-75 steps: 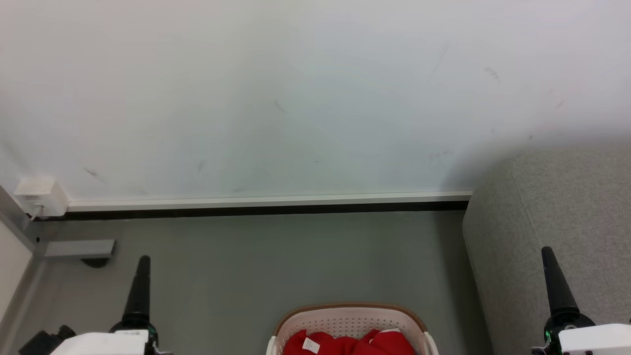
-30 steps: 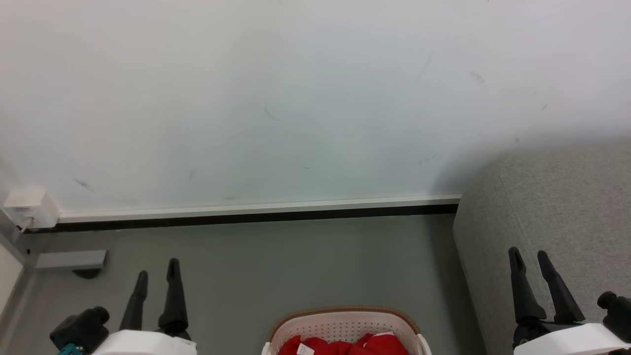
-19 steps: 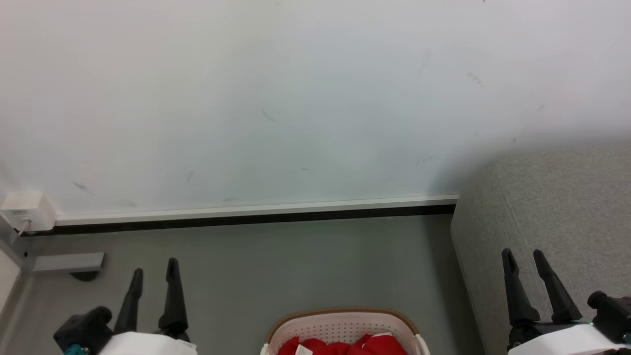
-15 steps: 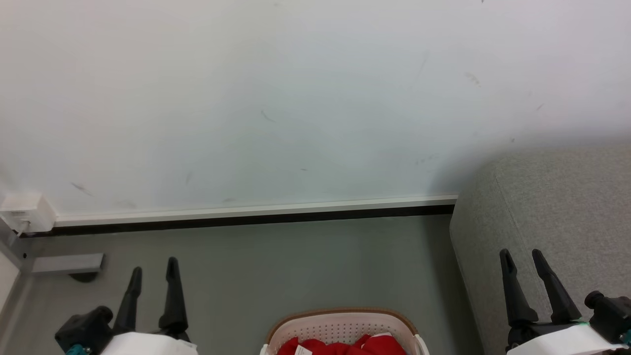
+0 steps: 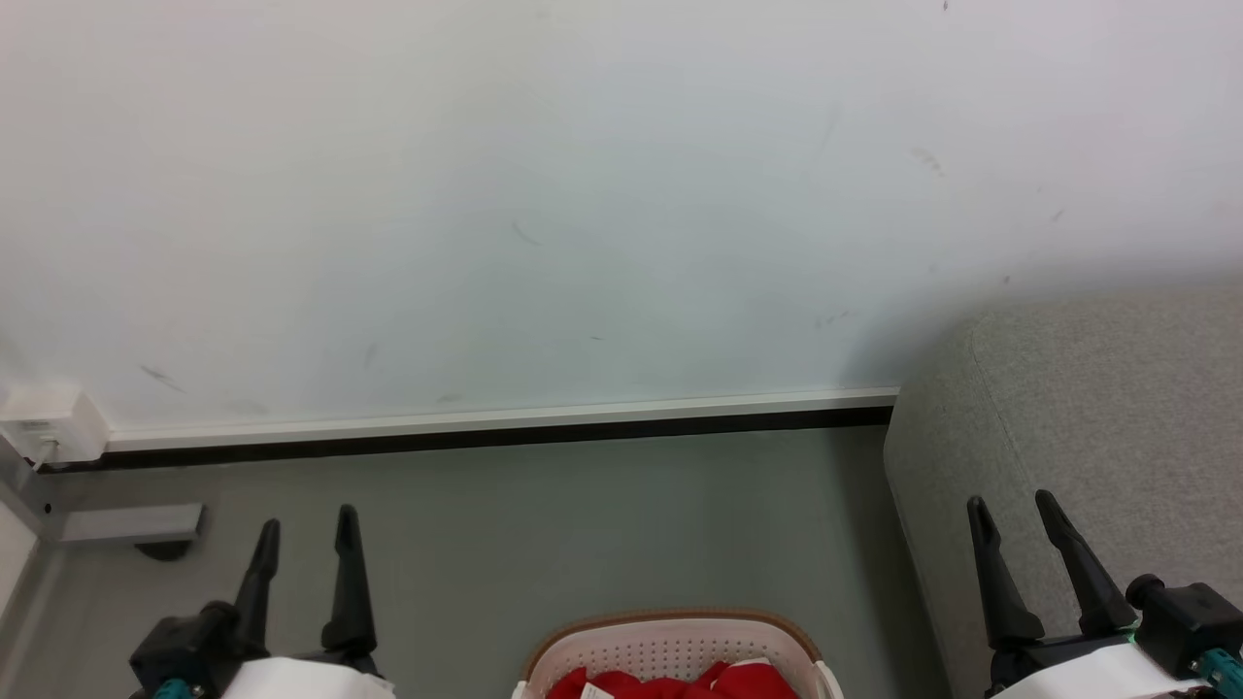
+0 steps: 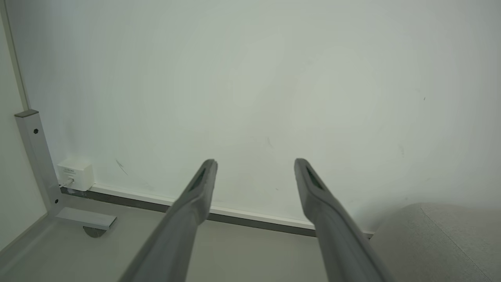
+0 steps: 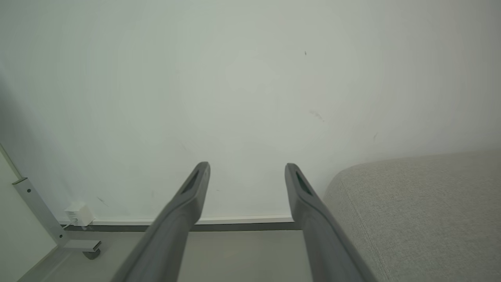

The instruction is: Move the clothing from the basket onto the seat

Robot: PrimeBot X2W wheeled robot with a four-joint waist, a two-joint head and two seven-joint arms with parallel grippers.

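The clothing (image 5: 670, 683) lies bunched in the laundry basket (image 5: 680, 643) at the bottom edge of the head view, nearest the robot, with a small white tag showing on the red fabric. On either side, the left gripper (image 5: 308, 517) and right gripper (image 5: 1009, 501) hang released, fingers spread with nothing between them, aimed forward rather than down. The task looks to be at its first step, the reach. One arm must tip down past the brown rim and pinch a fold of fabric.

The grey upholstered seat (image 5: 1097, 388) stands just right of the basket, so the carry looks short, with no obstacle visible between them. Farther off, well apart at the left, are a metal bracket foot (image 5: 131, 522) and a white wall box (image 5: 49, 427). The skirting board (image 5: 486, 422) and the scuffed wall (image 5: 583, 194) lie beyond.
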